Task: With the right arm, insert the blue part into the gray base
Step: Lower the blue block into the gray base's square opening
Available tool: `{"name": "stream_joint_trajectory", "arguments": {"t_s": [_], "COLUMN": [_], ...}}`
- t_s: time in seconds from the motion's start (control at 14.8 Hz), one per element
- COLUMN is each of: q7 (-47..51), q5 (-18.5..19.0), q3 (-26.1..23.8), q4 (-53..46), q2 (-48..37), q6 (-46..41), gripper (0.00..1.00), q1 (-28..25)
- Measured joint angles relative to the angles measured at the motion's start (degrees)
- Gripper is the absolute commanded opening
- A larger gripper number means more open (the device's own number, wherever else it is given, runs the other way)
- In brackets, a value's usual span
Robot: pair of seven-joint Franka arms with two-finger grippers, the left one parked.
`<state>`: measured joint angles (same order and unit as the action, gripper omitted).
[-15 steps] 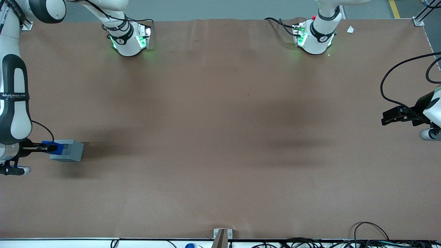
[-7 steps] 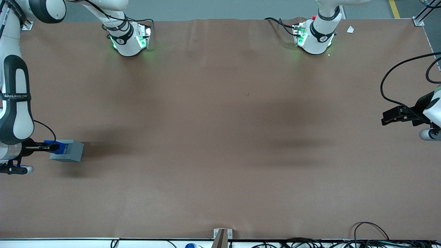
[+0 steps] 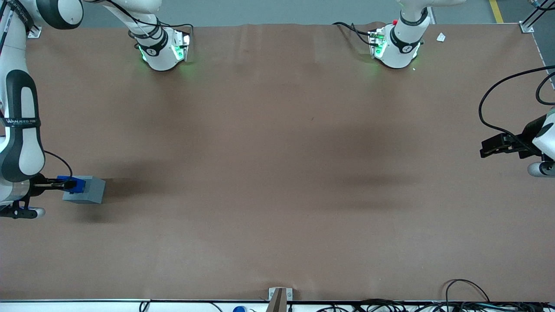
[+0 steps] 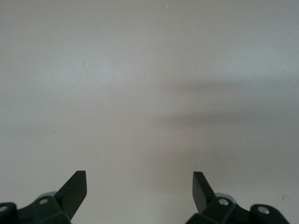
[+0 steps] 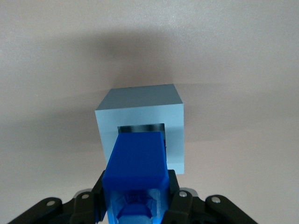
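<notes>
The gray base (image 3: 90, 190) stands on the brown table near the working arm's end. My right arm's gripper (image 3: 65, 185) is directly over it and is shut on the blue part (image 3: 74, 184). In the right wrist view the black fingers (image 5: 174, 186) clamp both sides of the blue part (image 5: 136, 156). Its leading end lies over the square recess (image 5: 140, 128) in the top of the gray base (image 5: 140, 108). A thin strip of the dark recess shows around the blue end. I cannot tell how deep the part sits.
Two white arm bases with green lights (image 3: 162, 50) (image 3: 394, 47) stand at the table edge farthest from the front camera. The parked arm's gripper (image 3: 498, 146) hangs at its end of the table. Cables (image 3: 468, 299) and a metal bracket (image 3: 279, 297) lie at the nearest edge.
My gripper with the blue part has shifted a little toward the parked arm's end, further over the gray base's top. The gray base has not moved.
</notes>
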<state>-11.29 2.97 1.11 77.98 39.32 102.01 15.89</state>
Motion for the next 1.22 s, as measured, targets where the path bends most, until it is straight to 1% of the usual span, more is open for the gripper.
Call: {"name": "stream_joint_trajectory", "arguments": {"t_s": [1.22], "q7": [-0.2], "q5": [0.0], "q3": [0.0], "q4": [0.6], "q2": [0.0], "q6": [1.5], "gripper": [0.06], "q1": [0.1]}}
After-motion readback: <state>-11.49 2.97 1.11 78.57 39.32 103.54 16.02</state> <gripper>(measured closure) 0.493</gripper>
